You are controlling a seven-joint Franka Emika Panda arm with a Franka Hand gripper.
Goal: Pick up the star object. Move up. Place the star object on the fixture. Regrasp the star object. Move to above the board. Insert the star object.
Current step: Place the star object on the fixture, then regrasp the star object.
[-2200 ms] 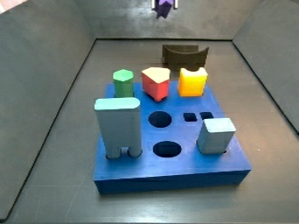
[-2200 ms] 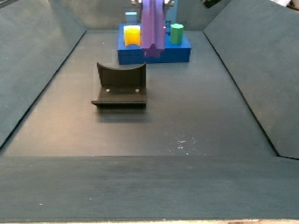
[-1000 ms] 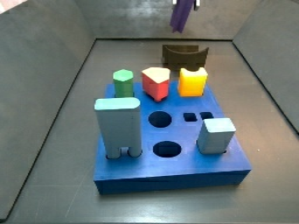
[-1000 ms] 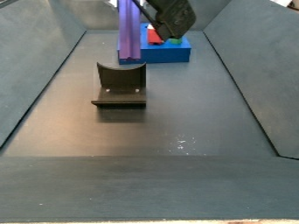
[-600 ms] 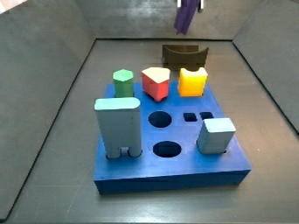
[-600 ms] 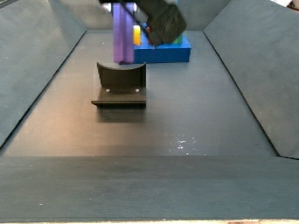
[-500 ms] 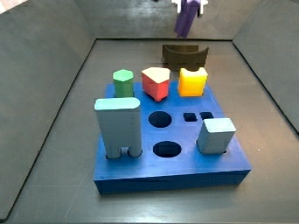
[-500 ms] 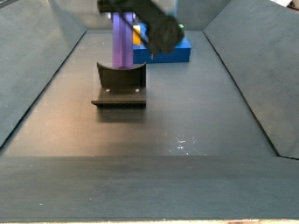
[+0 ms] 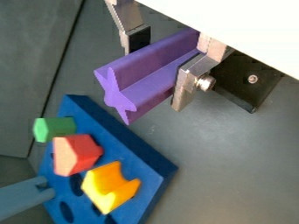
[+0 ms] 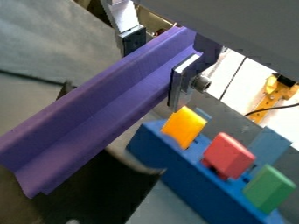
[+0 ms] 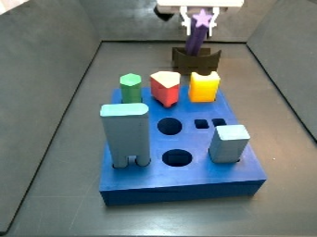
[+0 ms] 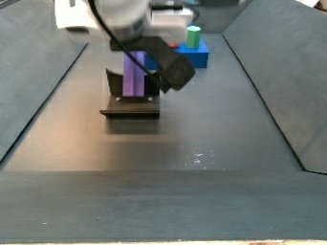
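My gripper (image 9: pixel 160 61) is shut on the star object (image 9: pixel 142 77), a long purple ridged prism; in both wrist views its silver fingers (image 10: pixel 186 79) clamp the prism's sides. In a side view the gripper (image 11: pixel 198 11) is at the far end of the floor, and the star object (image 11: pixel 197 37) hangs tilted from it, lower end at the notch of the dark fixture (image 11: pixel 196 61). In a side view the star object (image 12: pixel 134 77) stands against the fixture (image 12: pixel 130 100) under the gripper (image 12: pixel 143 50). The blue board (image 11: pixel 186 167) lies nearer, in front of the fixture (image 12: pixel 179 59).
The board bears a green hexagonal peg (image 11: pixel 130 86), a red peg (image 11: pixel 165 88), a yellow notched block (image 11: pixel 205 86), a tall pale teal block (image 11: pixel 124 134) and a small pale block (image 11: pixel 229 143). Grey walls slope up on both sides of the floor.
The gripper has come down with the star object in it. The prism's lower end has dropped from above the fixture to the fixture's notch.
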